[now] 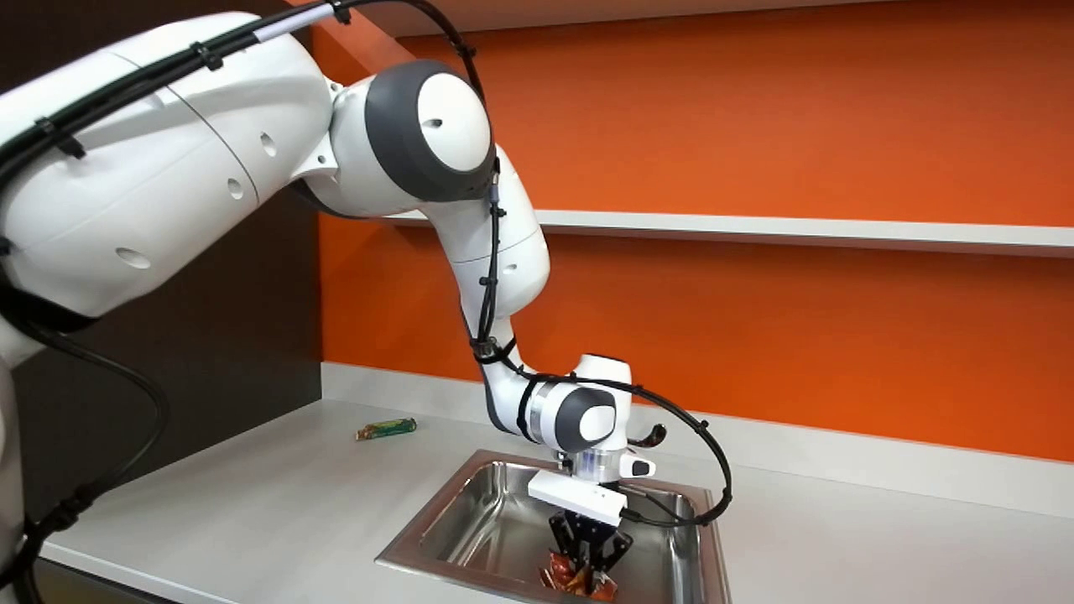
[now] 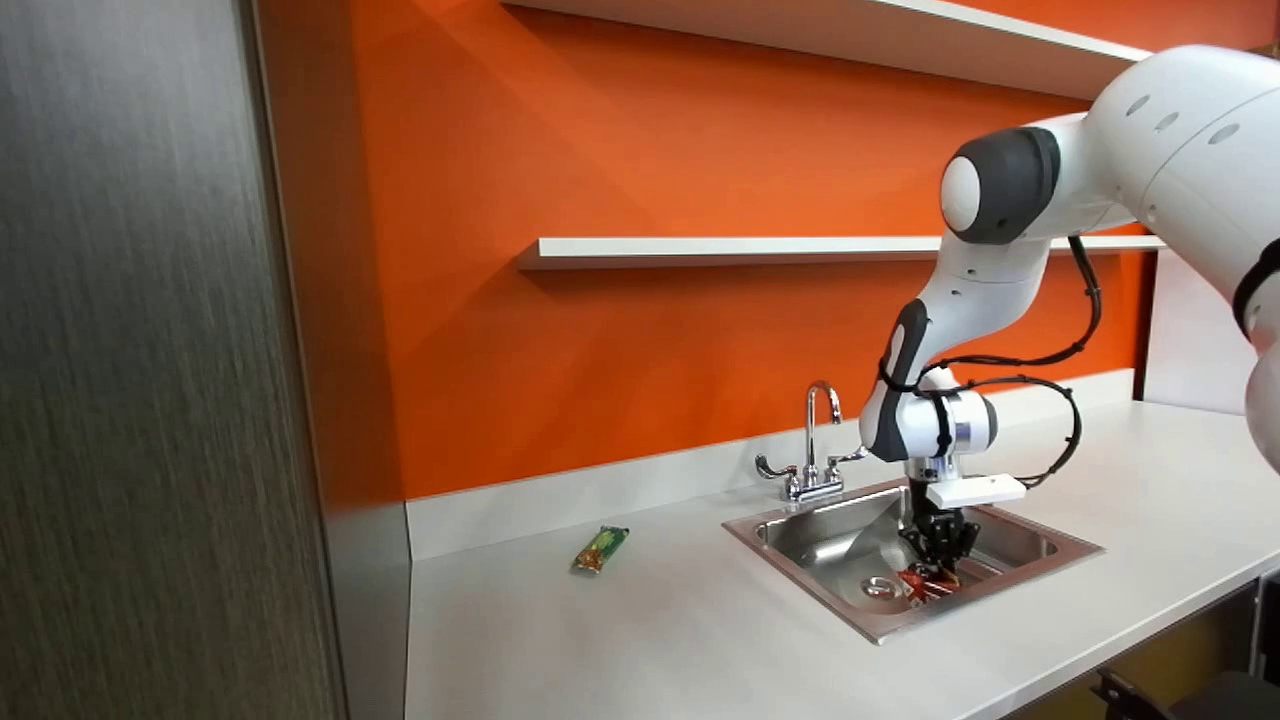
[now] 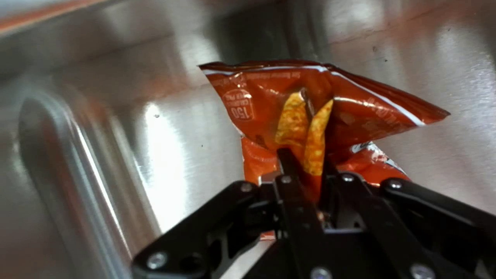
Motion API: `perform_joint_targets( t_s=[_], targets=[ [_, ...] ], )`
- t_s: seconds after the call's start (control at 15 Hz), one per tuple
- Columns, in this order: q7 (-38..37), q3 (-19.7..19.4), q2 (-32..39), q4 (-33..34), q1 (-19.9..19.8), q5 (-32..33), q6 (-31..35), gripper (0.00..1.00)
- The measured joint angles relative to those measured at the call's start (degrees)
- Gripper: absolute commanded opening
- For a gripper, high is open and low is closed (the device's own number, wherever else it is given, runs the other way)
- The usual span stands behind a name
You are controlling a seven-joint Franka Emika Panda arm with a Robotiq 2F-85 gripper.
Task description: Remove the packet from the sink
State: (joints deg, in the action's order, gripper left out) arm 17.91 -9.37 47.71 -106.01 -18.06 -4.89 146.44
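A shiny red-orange chip packet (image 3: 267, 93) is low inside the steel sink (image 1: 432, 513). It shows in both exterior views as a small red crumple (image 1: 558, 575) (image 2: 915, 585). My gripper (image 3: 308, 164) points down into the sink, with its black fingers pinching the packet's middle into a fold. The packet's ends flare out beyond the fingers. The gripper also shows in both exterior views (image 1: 583, 570) (image 2: 938, 565). The fingers and the linkage hide part of the packet. I cannot tell whether the packet touches the sink floor.
A small green packet (image 1: 386, 429) (image 2: 601, 549) lies on the white counter near the back wall. A chrome faucet (image 2: 811, 430) stands behind the sink. The sink's raised rim (image 2: 875, 628) surrounds the gripper. A white shelf (image 2: 700, 250) runs along the orange wall above.
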Motion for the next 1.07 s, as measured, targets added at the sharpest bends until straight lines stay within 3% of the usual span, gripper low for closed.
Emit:
perform_joint_targets(
  t_s=[1.07],
  targets=[
    [0.0,0.6,-3.7,-0.6,0.4,0.0,0.1,0.00]
  ],
)
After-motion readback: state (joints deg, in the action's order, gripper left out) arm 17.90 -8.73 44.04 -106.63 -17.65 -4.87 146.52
